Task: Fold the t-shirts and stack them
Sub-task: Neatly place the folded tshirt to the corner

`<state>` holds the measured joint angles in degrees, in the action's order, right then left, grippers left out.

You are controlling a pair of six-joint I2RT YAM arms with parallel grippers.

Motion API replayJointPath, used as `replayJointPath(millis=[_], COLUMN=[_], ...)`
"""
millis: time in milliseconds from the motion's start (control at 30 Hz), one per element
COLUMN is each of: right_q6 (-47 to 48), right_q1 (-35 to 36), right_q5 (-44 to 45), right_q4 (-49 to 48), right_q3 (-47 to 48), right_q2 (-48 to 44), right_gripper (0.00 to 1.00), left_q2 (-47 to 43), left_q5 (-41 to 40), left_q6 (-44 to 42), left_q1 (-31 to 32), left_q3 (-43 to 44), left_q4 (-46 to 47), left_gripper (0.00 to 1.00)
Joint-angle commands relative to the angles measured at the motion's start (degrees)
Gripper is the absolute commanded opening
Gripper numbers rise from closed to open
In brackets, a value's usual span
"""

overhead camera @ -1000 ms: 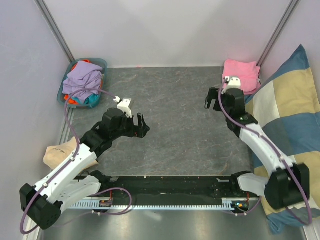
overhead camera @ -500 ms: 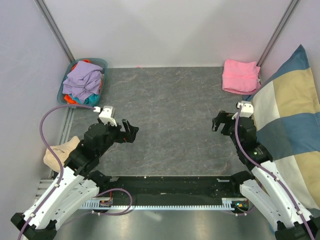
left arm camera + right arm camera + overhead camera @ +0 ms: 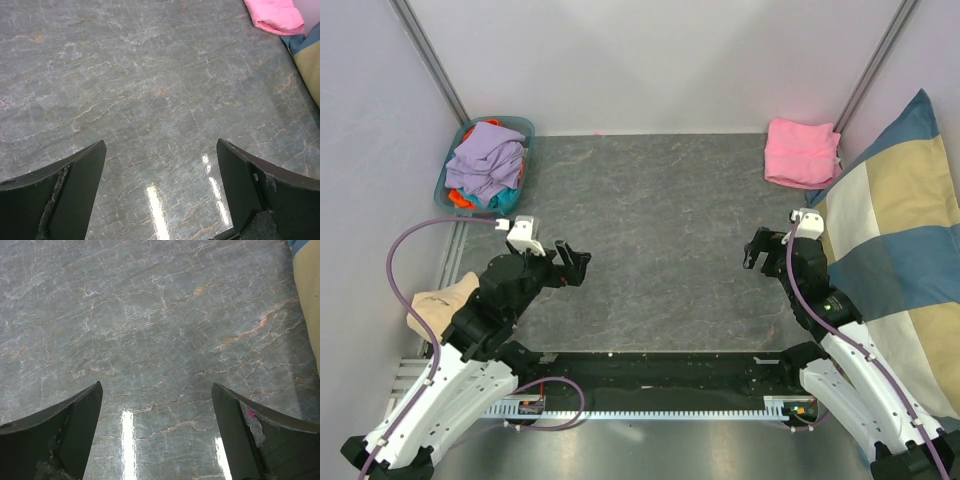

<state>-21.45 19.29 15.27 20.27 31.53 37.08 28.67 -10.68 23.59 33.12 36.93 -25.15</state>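
A folded bright pink t-shirt [image 3: 802, 152] lies at the table's far right corner; its edge also shows at the top right of the left wrist view as the pink t-shirt [image 3: 274, 15]. Lavender, teal and orange t-shirts [image 3: 485, 165] are heaped in a teal basket [image 3: 527, 132] at the far left. My left gripper [image 3: 573, 264] hovers open over the bare grey marbled table, near left of centre, with nothing between its fingers [image 3: 65, 190]. My right gripper [image 3: 758, 250] is open and empty too, over the table's right side, well short of the pink shirt.
A large blue-and-cream checked cushion [image 3: 895, 260] leans along the right side, close to my right arm. A beige cloth lump [image 3: 438, 305] sits off the table's left edge. A black rail [image 3: 660, 375] runs along the near edge. White walls enclose the back.
The right arm has pulled back toward the near edge. The right gripper has left the pink t-shirt, which stays folded in the far right corner. Both grippers remain open.
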Motion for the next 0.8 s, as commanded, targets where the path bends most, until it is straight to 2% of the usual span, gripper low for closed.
replayJointPath(millis=[0, 767], right_q6=[-0.7, -0.4], right_q1=[0.2, 0.3], right_q5=[1.3, -0.7], right_q4=[-1.6, -2.4], right_q3=[-0.9, -1.5], right_q2=[-0.3, 1.5], right_gripper=[0.98, 0.98], left_q2=[-1.4, -3.8], left_q5=[-2.3, -5.6], left_q6=[1.5, 3.2], left_q1=[-0.1, -0.2], left_q3=[-0.7, -1.4], left_q4=[0.8, 0.1], left_gripper=[1.00, 1.00])
